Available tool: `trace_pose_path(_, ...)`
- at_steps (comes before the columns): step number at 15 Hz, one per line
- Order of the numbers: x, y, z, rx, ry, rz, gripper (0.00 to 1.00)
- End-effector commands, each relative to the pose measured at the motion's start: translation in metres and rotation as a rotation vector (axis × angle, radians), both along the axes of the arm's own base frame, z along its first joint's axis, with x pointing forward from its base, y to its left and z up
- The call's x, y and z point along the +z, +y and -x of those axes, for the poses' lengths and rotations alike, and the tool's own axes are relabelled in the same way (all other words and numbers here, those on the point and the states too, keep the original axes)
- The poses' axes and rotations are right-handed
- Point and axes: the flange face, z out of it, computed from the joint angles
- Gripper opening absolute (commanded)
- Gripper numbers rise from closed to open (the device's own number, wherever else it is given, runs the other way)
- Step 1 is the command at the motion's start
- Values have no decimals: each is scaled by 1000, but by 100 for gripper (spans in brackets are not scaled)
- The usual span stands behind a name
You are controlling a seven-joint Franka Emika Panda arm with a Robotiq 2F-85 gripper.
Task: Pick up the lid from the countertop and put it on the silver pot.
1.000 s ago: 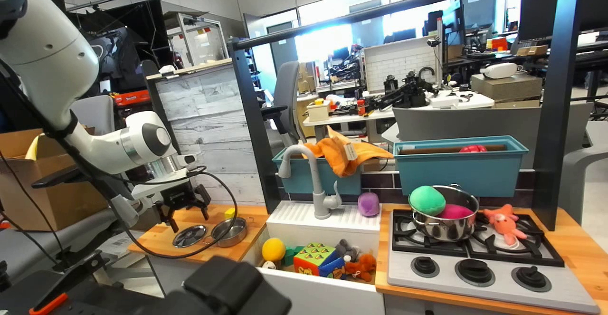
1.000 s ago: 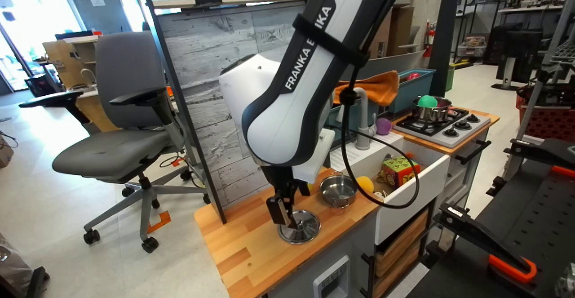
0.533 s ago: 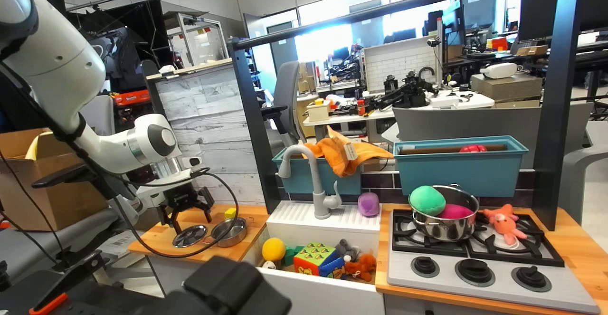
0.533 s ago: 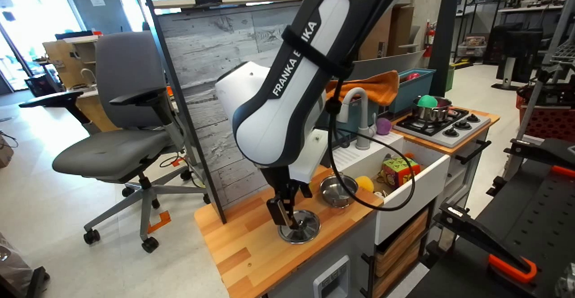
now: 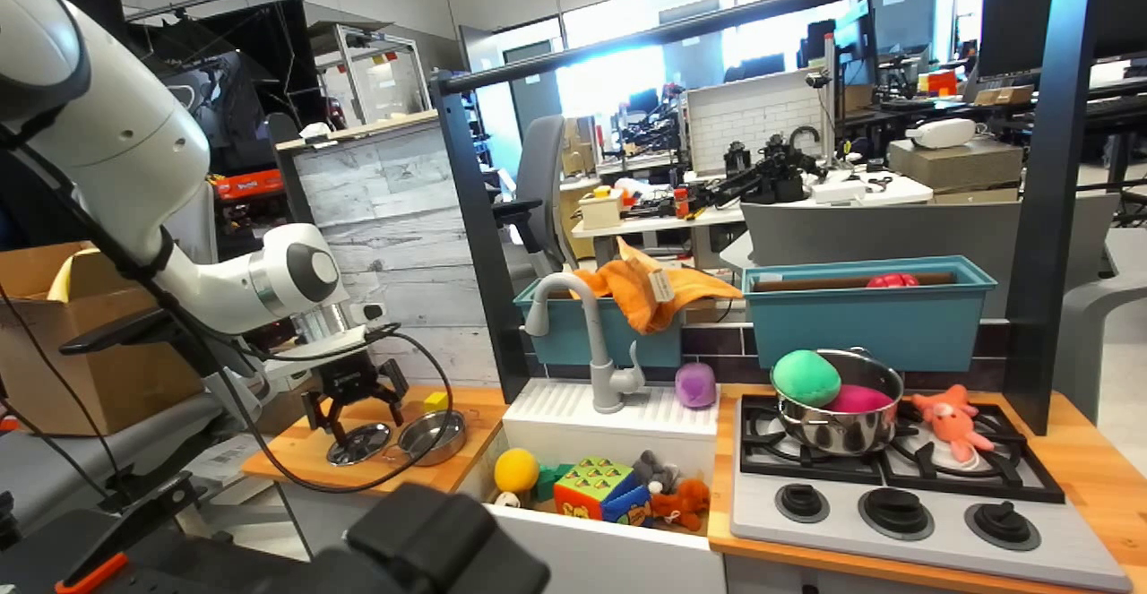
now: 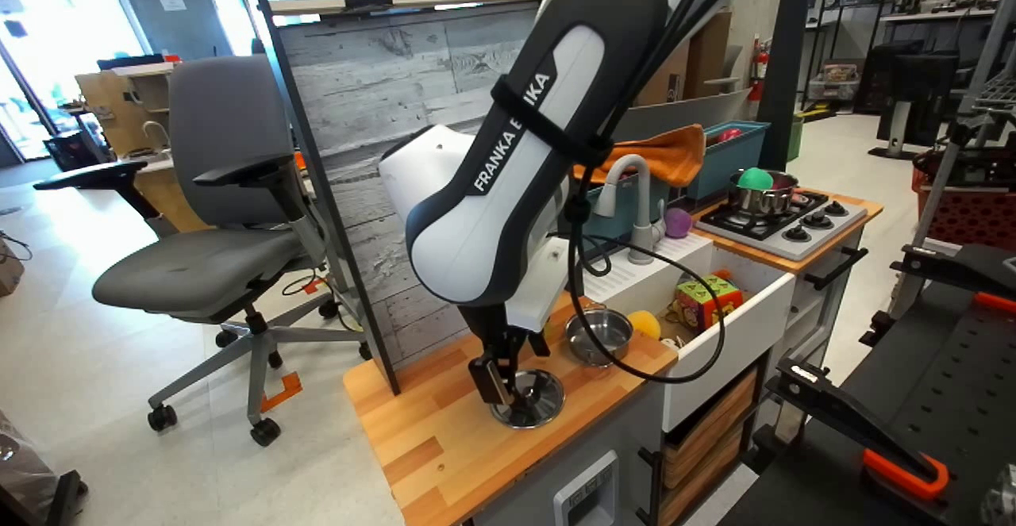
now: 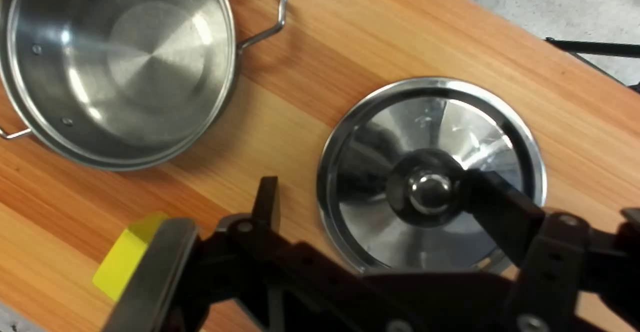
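Plainly, the black two-fingered gripper (image 7: pixel 371 187) stands spread wide with nothing clasped in it. One dark finger (image 7: pixel 505 212) reaches over the round, shiny grey metal lid (image 7: pixel 400 161) and sits just beside its small round metal knob (image 7: pixel 430 192); whether they touch cannot be told. The opposite finger (image 7: pixel 266 204) appears over the light orange-brown wooden countertop (image 7: pixel 280 136), outside the lid's rim, so the knob lies between the two, well off the gripper's middle. That spread is presumably meant to straddle the knob, since the rim lies flat on the wood and offers little to pinch. The next move likely calls for centring over the knob before squeezing; a lopsided squeeze might drag the lid sideways.

Beyond that opposite finger, near the gripper, stands the shallow, round, silver metal pot (image 7: pixel 120 66), upright and uncovered, handily placed for a short carry. Near the same finger lies a bright yellow block (image 7: pixel 120 267). Well apart from the gripper, a larger shiny metal pot (image 5: pixel 838 433) holds a green ball (image 5: pixel 806 378) and is presumably not the target.
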Motion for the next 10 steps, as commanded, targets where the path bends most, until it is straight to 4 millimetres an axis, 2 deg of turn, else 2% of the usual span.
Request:
trace_pose_path(1, -2, 6, -8, 3, 7, -5, 65)
trace_pose_path(8, 4, 7, -14, 0, -8, -10, 12)
trace_pose_path(10, 5, 7, -15, -1, -12, -11, 0)
